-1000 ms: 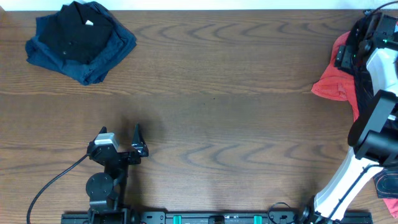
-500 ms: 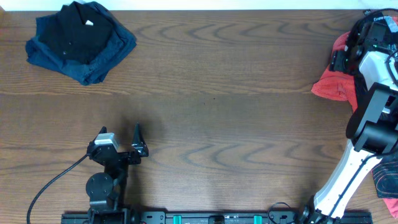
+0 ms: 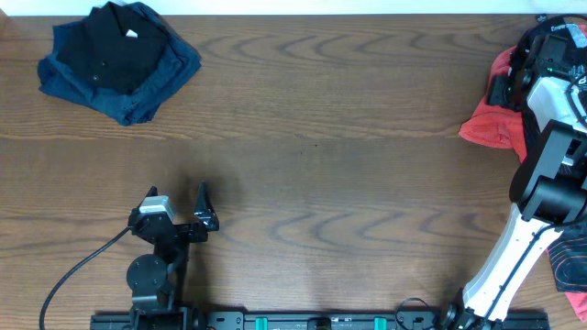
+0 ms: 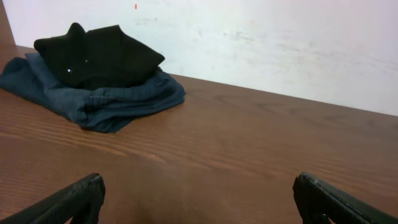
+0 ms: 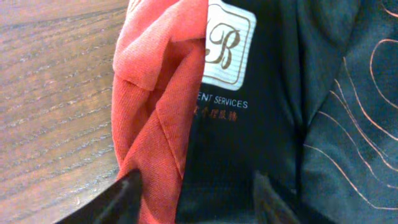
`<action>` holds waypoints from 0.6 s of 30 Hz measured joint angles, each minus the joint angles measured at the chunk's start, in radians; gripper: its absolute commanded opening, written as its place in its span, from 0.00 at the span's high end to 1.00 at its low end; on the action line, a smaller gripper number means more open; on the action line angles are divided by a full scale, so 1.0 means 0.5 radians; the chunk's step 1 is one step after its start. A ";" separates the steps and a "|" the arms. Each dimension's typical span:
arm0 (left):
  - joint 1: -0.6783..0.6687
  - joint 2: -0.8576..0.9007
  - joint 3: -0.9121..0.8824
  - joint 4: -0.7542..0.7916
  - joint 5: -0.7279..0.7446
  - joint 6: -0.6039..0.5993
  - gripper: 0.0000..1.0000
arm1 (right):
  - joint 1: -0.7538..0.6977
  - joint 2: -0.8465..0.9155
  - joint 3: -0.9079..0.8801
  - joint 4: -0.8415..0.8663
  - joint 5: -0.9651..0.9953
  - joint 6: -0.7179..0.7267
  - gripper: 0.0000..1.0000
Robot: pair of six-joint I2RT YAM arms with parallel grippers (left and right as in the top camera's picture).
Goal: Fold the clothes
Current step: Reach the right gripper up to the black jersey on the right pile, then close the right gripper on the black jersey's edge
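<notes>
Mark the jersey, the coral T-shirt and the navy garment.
jersey [image 5: 261, 143], right wrist view, black panel below the sponsor text.
coral T-shirt [image 3: 484, 126], overhead view, left part of the heap.
navy garment [image 4: 124, 99], left wrist view, front folded edge.

Robot lab bench: wood-grain table [image 3: 348, 183], bare white wall [image 4: 280, 43], white robot arm [image 3: 514, 257], base rail [image 3: 321, 322], trailing cable [image 3: 92, 258].

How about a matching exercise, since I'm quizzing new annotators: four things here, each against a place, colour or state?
1 jersey
2 T-shirt
3 dark garment pile
4 left gripper

A far left corner of the table
B open, holding nothing
C plain coral red
D black with thin orange lines

Pairs: 1-D, 2-C, 3-A, 4-B
</notes>
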 measured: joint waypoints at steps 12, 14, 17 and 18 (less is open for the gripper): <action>0.000 0.000 0.000 0.000 0.000 0.001 0.02 | -0.030 0.000 0.000 -0.008 -0.009 0.059 0.50; 0.000 0.000 0.000 0.000 0.000 0.000 0.02 | -0.036 0.000 0.000 -0.016 -0.024 0.060 0.51; 0.000 0.000 0.000 0.000 0.000 0.001 0.02 | -0.043 0.000 0.000 -0.019 -0.060 0.063 0.51; 0.000 0.000 0.000 0.000 0.000 0.000 0.02 | -0.045 0.000 0.000 -0.018 -0.083 0.065 0.50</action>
